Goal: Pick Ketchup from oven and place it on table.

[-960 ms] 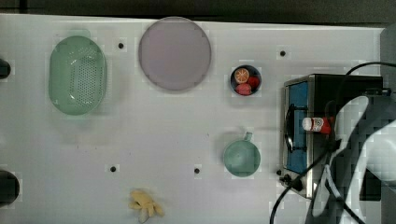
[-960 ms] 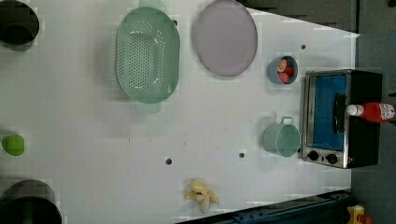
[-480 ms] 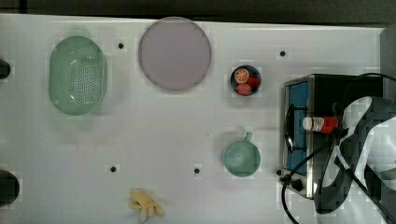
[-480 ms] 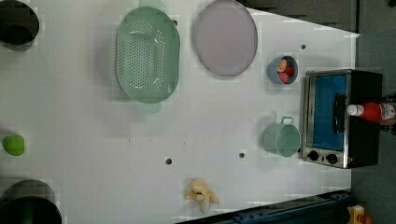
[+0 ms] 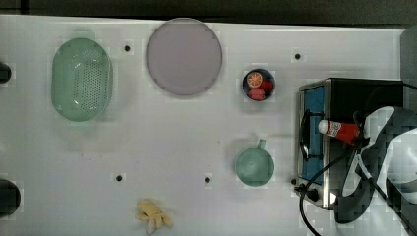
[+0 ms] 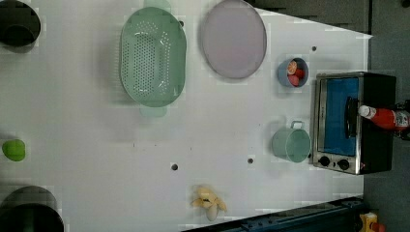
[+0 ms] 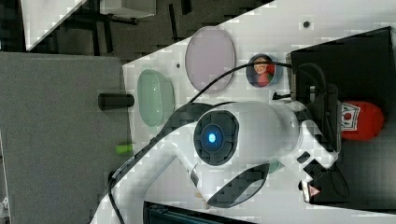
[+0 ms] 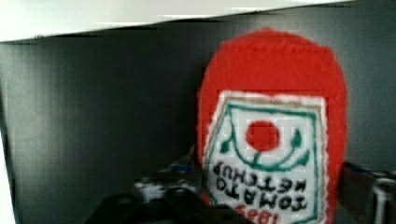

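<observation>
Hand (image 7: 337, 122) at Ketchup (image 5: 339, 131) atop oven (image 5: 361, 93), finger state unclear. Grasp step. Next: firm pinch, lift clear, carry to bare worktop (image 5: 162, 142) on top view's left.

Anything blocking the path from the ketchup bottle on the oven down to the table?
Nothing visible blocks it. The slim red plastic ketchup bottle lies on top of the black toaster oven. In the top view, the round green mug stands just left of the oven front; beyond it the white table is bare.
</observation>
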